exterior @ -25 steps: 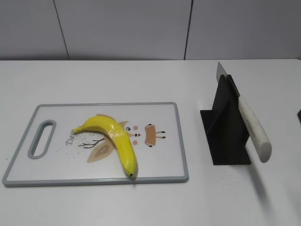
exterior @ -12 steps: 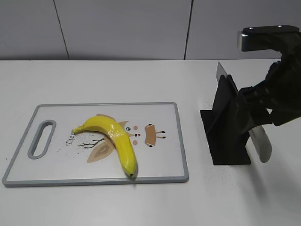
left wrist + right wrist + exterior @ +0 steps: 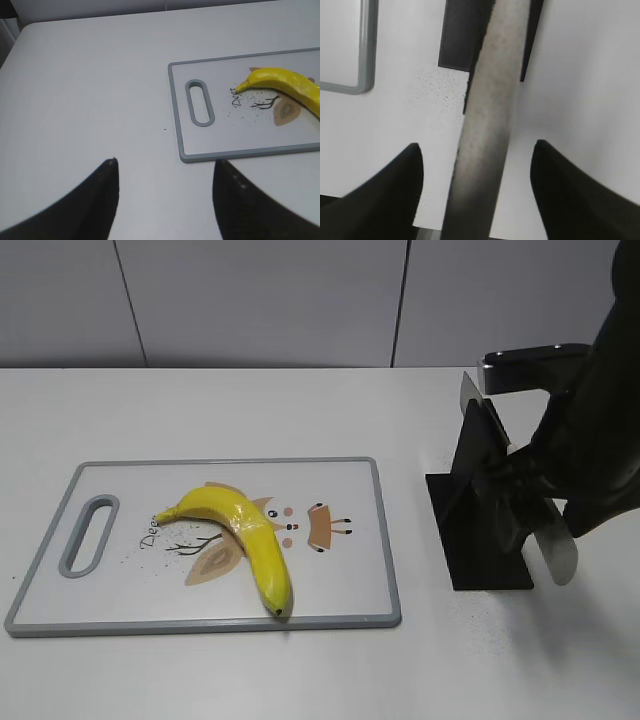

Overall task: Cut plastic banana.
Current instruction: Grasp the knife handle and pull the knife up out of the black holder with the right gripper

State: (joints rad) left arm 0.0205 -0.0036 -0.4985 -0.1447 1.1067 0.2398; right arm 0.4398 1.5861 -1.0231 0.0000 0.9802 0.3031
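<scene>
A yellow plastic banana [image 3: 243, 538] lies on the grey-rimmed white cutting board [image 3: 340, 472]; both show in the left wrist view, the banana [image 3: 285, 82] on the board [image 3: 176, 120]. A knife with a pale handle [image 3: 561, 552] rests in a black stand [image 3: 478, 510] at the right. My right gripper [image 3: 476, 152] is open, with its two fingers on either side of the knife handle [image 3: 487, 120] and apart from it. My left gripper [image 3: 165, 167] is open and empty over bare table left of the board; it is out of the exterior view.
The white table [image 3: 300, 670] carries only the board and the stand. A grey panelled wall [image 3: 260, 300] runs behind it. The table's left corner [image 3: 22, 30] shows in the left wrist view.
My right arm has come into view from the right and moved down over the knife stand, now covering most of the handle. The banana, board and knife have not moved.
</scene>
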